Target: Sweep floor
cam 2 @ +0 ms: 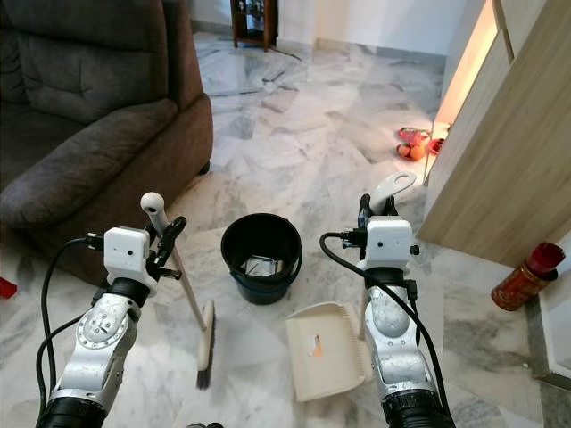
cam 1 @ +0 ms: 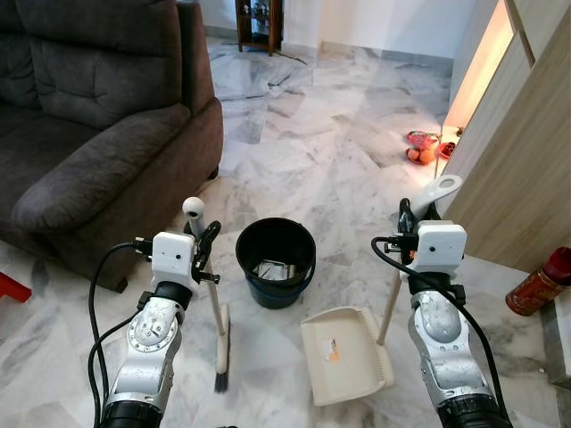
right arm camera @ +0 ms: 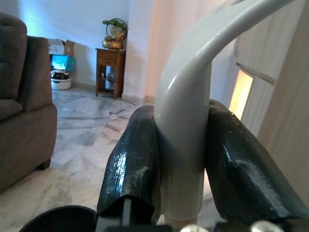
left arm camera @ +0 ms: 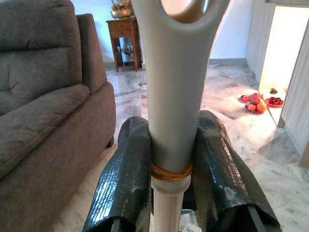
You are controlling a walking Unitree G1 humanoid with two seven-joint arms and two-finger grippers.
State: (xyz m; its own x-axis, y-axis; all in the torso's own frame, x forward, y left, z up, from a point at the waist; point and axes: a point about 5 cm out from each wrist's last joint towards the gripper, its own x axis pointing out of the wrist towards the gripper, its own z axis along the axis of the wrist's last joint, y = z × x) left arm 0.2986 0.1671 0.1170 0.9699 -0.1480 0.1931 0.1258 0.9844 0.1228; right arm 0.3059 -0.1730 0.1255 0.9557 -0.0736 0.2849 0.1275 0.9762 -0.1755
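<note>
Broom [cam 1: 219, 334]: bristles on floor [cam 1: 303, 152], left of bucket [cam 1: 276, 260]; left pincer [cam 1: 206, 245] clamps its handle. Dustpan [cam 1: 343, 352]: right of bucket; right pincer [cam 1: 408, 218] grips its handle.

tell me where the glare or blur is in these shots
Left eye view: the lit doorway at right is blown out, casting a warm glow on the floor. Left wrist view: the broom handle and fingers are soft, too close. Right wrist view: the dustpan handle is equally blurred.
</note>
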